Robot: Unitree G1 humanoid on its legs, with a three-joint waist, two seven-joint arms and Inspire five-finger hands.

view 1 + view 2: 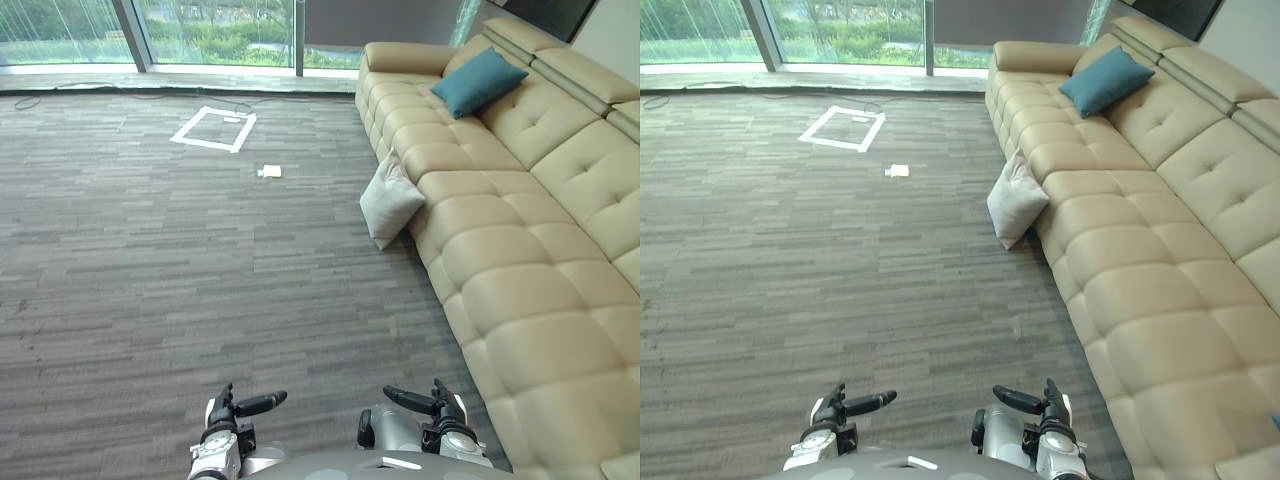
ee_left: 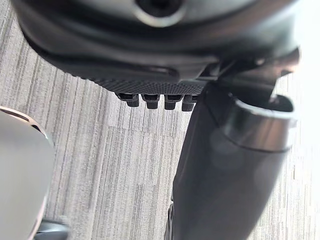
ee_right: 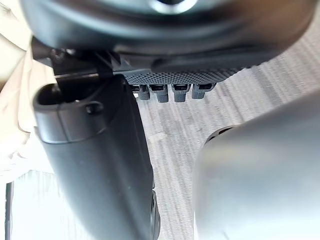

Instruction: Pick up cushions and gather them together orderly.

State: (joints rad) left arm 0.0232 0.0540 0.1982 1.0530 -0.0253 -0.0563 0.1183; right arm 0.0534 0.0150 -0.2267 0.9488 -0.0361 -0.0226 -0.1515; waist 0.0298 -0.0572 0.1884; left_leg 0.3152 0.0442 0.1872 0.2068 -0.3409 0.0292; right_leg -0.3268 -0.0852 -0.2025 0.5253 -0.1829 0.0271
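Nearest, at 6 o'clock, the left hand (image 1: pixel 232 412) and the right hand (image 1: pixel 438 408) hang low over the carpet floor (image 1: pixel 150 280), both released, fingers (image 2: pixel 151 100) relaxed, thumbs turned inward, grasping and touching nothing. Further out at 1 o'clock a white cushion (image 1: pixel 390 203) stands on the floor, leaning against the front of the beige sofa (image 1: pixel 530 260), with a small paper scrap (image 1: pixel 270 171) lying near 12 o'clock. Farthest, a teal cushion (image 1: pixel 478 82) rests on the sofa seat against the backrest at about 2 o'clock, well apart from the white one, and a white tape square (image 1: pixel 205 145) marks the floor at 11 o'clock.
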